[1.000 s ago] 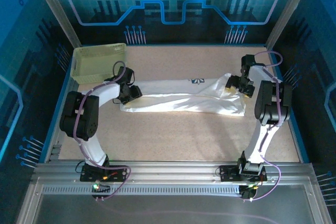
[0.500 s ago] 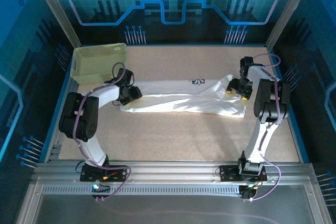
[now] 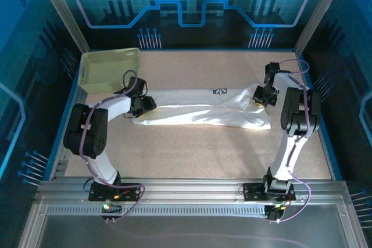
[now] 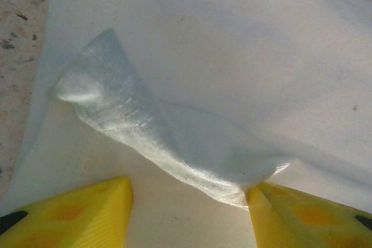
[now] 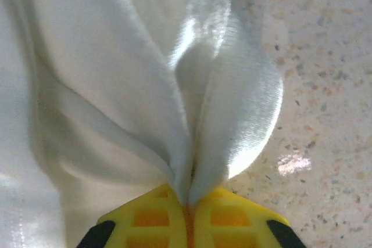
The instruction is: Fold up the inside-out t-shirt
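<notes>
— Whereas a second ago it stood open, right gripper now pinched tight on an end fold of the t-shirt
— Left gripper unchanged, fingers apart, cloth ridge between them. Shirt stretched along surface between both

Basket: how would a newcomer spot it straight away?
Go to the far left corner of the speckled table. The basket sits there, just beyond the left gripper. It is a pale yellow-green lattice box, unlike the flat white t-shirt.
</notes>
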